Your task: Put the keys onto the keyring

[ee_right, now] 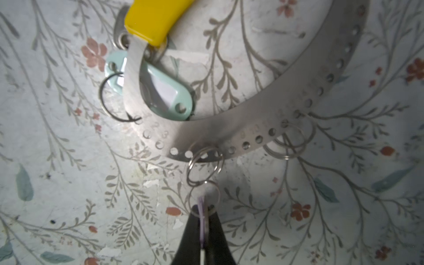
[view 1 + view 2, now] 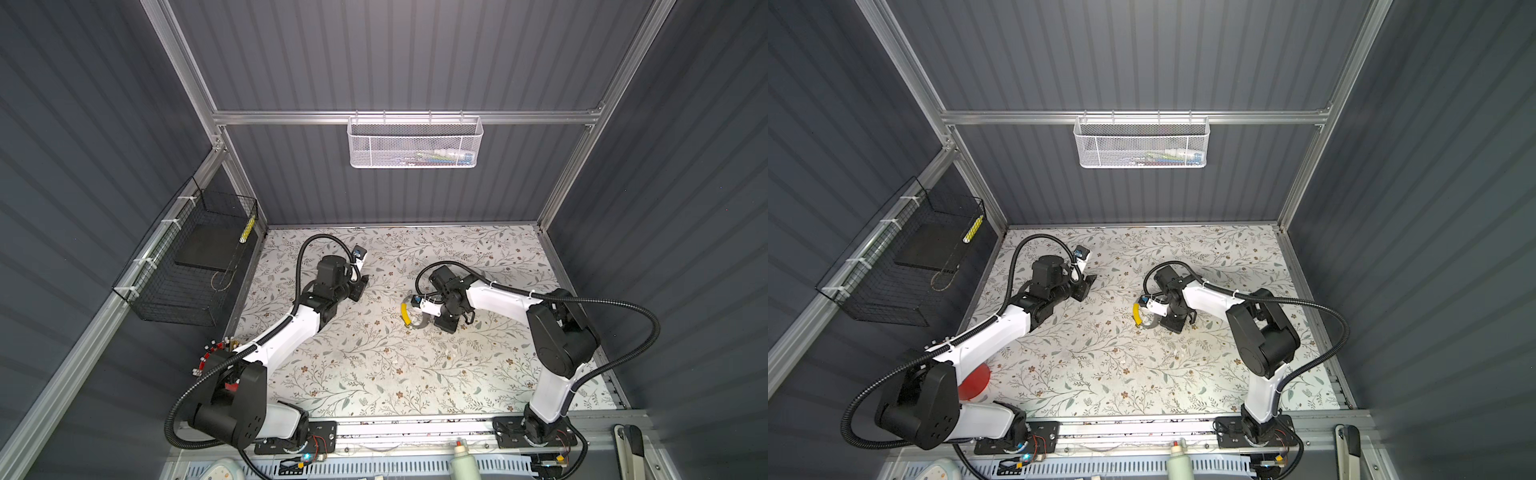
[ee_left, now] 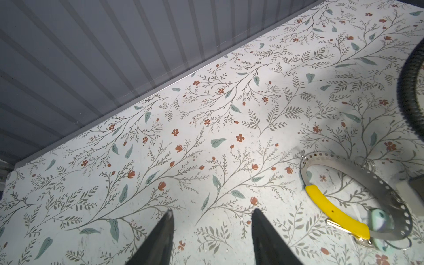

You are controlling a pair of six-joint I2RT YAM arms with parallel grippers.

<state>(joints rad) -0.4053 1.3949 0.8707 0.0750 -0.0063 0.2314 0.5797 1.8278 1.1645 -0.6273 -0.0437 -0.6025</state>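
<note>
Steel holed keyring (image 1: 218,134), R gripper (image 1: 203,212) nipping flat key (image 1: 206,193) prob., L gripper (image 3: 213,211) agape, empty

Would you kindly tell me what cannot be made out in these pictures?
Right wrist view: the purple-edged piece pinched by the right gripper shows edge-on, blurred; key or tag, unclear.
Both top views: the keyring lies mostly under that arm; anything on it is too small.
Left wrist view: that arm's blurred body covers part of the keyring.

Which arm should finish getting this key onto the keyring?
Right. The right gripper is shut on a key at the perforated edge of the keyring. The left gripper hangs open and empty over bare table, off to one side of the loop.
</note>
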